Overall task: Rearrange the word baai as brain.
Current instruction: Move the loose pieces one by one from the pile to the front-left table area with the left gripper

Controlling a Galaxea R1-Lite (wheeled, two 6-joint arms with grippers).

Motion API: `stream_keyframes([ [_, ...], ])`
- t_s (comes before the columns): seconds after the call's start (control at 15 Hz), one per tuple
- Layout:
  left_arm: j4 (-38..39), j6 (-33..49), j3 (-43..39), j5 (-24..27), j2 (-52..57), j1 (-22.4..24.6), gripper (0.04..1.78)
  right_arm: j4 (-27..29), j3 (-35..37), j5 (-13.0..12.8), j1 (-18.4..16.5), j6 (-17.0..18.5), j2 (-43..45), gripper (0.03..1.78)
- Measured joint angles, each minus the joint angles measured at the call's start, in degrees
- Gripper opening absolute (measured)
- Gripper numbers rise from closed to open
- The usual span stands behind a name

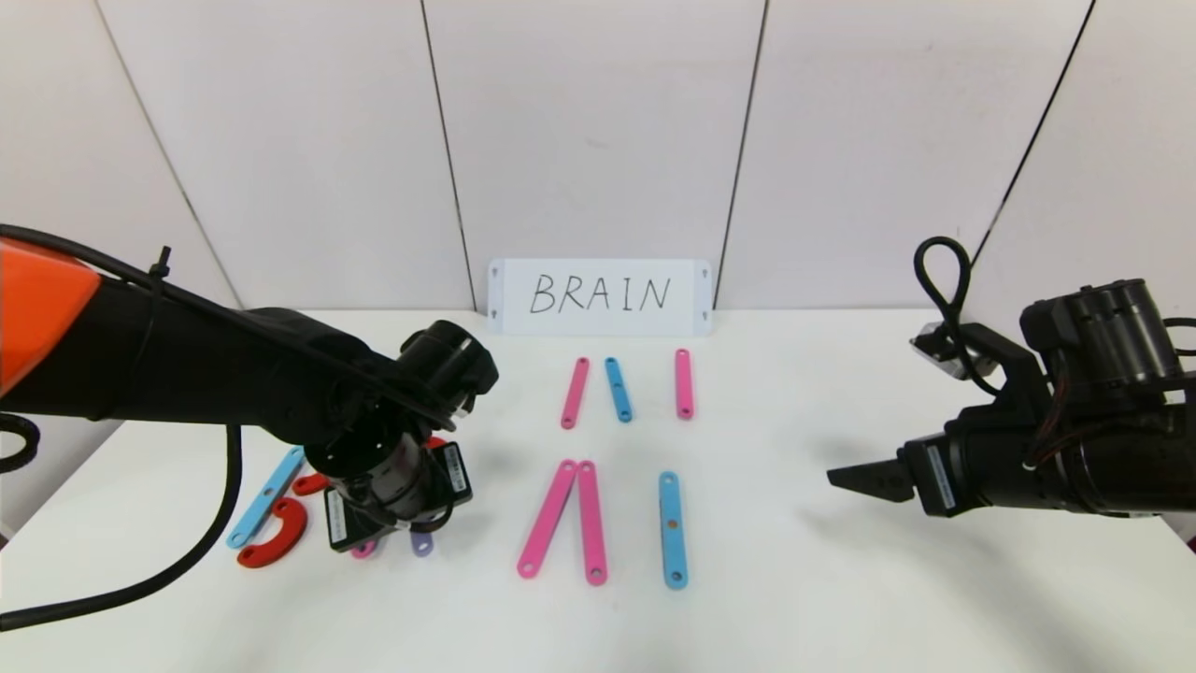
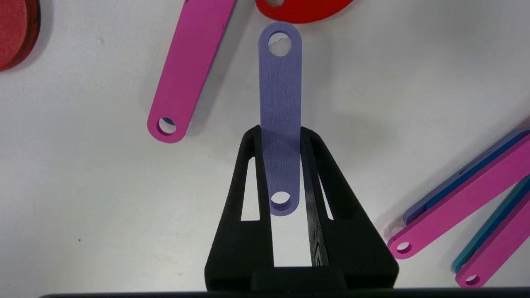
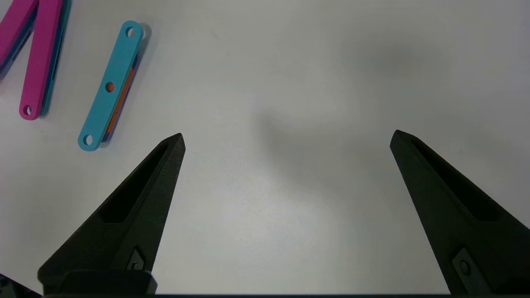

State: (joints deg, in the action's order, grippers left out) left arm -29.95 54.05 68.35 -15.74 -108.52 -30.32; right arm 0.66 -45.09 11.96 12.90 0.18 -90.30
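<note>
A: Why is the left end effector [image 2: 280, 138] low among the pieces at the left end of the word baai [image 1: 598, 472]?

B: It is clenched on the purple strip [image 2: 280, 120], its jaws pinching the long edges so the flat face stays level with the surface [image 1: 841, 598]. I judge it means to carry that strip off for the R.

A: Which way does the strip lie?

B: Its long axis runs straight out from the end effector, far hole ahead of the fingertips, near hole between them. A pink strip [image 2: 190, 68] lies just beside it; a red curve [image 2: 304, 8] sits just past its tip, perhaps touching, though I cannot tell.

A: And the right end effector [image 3: 285, 138]?

B: Released, jaws wide, hovering over bare surface, well apart from the blue strip [image 3: 111, 85].
</note>
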Motion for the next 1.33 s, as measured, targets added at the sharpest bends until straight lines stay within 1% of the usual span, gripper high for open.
stream_keyframes([
  [0.33, 0.1, 0.6, -1.6, 0.1, 1.3, -0.2, 0.27, 0.0, 0.0, 0.0, 0.0, 0.0, -0.2, 1.74],
  [0.6, 1.7, 0.8, -2.3, 0.1, 1.3, -0.1, 0.27, 0.0, 0.0, 0.0, 0.0, 0.1, -0.2, 1.74],
  [1.33, 1.7, 0.8, -2.7, 0.1, -0.2, -0.1, 0.27, 0.0, 0.1, 0.0, 0.1, 0.0, -0.5, 1.74],
])
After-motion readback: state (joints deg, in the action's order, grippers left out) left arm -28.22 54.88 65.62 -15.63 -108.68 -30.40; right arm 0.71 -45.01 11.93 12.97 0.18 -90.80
